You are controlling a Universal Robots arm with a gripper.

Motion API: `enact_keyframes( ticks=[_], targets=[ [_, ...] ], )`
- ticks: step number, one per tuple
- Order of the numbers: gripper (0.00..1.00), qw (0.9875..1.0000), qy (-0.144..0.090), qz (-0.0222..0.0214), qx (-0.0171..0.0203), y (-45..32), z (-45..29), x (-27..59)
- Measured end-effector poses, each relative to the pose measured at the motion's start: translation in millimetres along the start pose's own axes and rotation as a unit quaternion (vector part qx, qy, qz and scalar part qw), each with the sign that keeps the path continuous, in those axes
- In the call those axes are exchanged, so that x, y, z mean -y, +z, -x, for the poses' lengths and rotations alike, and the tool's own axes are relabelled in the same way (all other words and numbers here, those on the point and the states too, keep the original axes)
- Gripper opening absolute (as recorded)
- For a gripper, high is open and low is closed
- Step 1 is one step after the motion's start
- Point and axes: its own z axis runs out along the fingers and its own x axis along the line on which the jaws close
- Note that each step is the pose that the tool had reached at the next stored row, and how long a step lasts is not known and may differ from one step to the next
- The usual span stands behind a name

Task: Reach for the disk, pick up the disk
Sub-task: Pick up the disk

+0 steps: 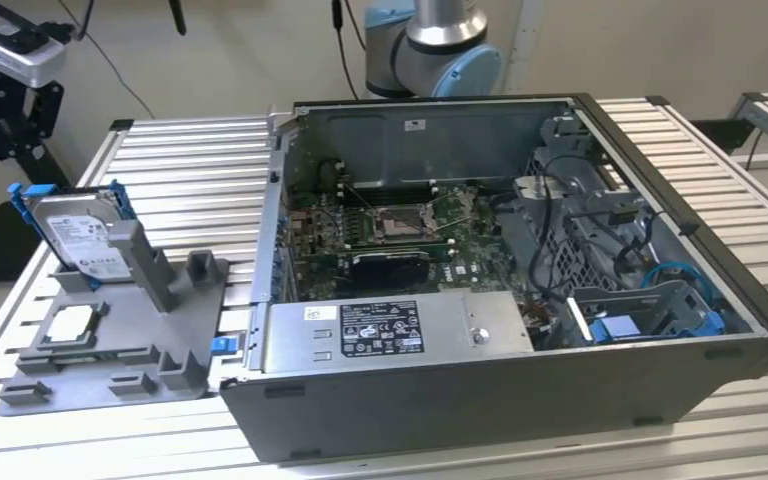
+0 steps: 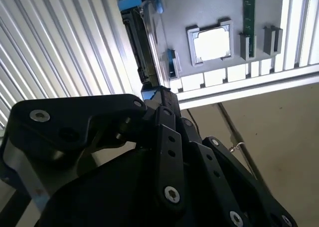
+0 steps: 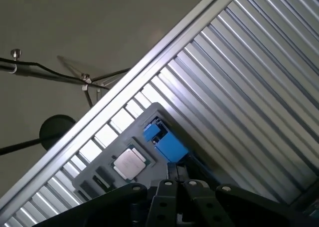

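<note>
The disk (image 1: 81, 236) is a silver hard drive with a white label and a blue frame. It stands on edge in a slot of the grey fixture plate (image 1: 157, 345), at the exterior view's left. My gripper (image 1: 4, 125) hangs above it, up and further left, well apart from it. In both wrist views the black fingers lie together, shut on nothing. Past the fingertips (image 2: 158, 95) the disk (image 2: 141, 47) shows edge-on with its blue frame. The first wrist view has the disk's blue frame (image 3: 167, 143) just beyond the fingertips (image 3: 175, 173).
A small square silver chip (image 1: 71, 322) (image 2: 212, 43) (image 3: 129, 162) lies in a pocket of the fixture plate. An open computer case (image 1: 518, 290) stands on the ribbed metal table (image 1: 197, 170), to the exterior view's right of the fixture. The floor (image 2: 269, 122) lies past the table edge.
</note>
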Motion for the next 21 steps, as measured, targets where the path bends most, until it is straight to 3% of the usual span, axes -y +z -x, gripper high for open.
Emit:
enact_keyframes(
  ticks=[6, 9, 17, 21],
  targets=[
    [0.0, 0.9997, -0.025, 0.0005, -0.0005, 0.0, 3.4, 3.5],
    [0.0, 0.9987, -0.05, 0.0006, -0.0014, 0.2, 3.3, 3.6],
    [0.0, 0.994, -0.11, 0.0008, -0.0038, 0.7, 2.0, 2.3],
    [0.0, 0.9908, -0.135, 0.001, -0.0048, 1.0, 1.0, 1.3]
  ],
)
